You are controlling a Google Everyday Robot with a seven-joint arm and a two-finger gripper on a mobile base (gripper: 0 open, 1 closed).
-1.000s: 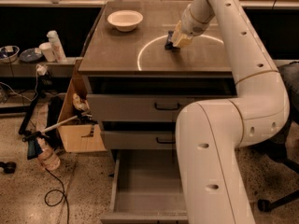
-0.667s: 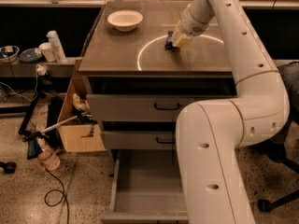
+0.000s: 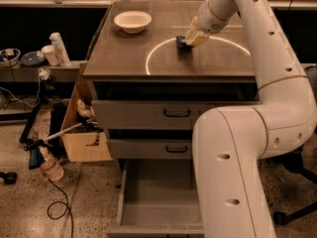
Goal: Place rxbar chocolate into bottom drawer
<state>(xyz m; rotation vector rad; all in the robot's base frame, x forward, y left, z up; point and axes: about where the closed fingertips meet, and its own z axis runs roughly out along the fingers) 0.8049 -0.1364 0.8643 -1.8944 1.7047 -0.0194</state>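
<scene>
The rxbar chocolate (image 3: 180, 42), a small dark packet, is held in my gripper just above the cabinet top inside a pale circle mark; only its left end shows past the gripper. My gripper (image 3: 191, 37) reaches down from the upper right and holds the packet, covering its right part. The bottom drawer (image 3: 157, 198) is pulled out at the foot of the cabinet, with a bare grey floor and nothing in it. My arm's thick white link (image 3: 233, 172) hides the drawer's right side.
A white bowl (image 3: 132, 21) stands at the back left of the cabinet top (image 3: 124, 58). The two upper drawers (image 3: 148, 115) (image 3: 143, 148) are closed. A cardboard box (image 3: 81, 138), a bottle (image 3: 49, 167) and cables lie on the floor at the left.
</scene>
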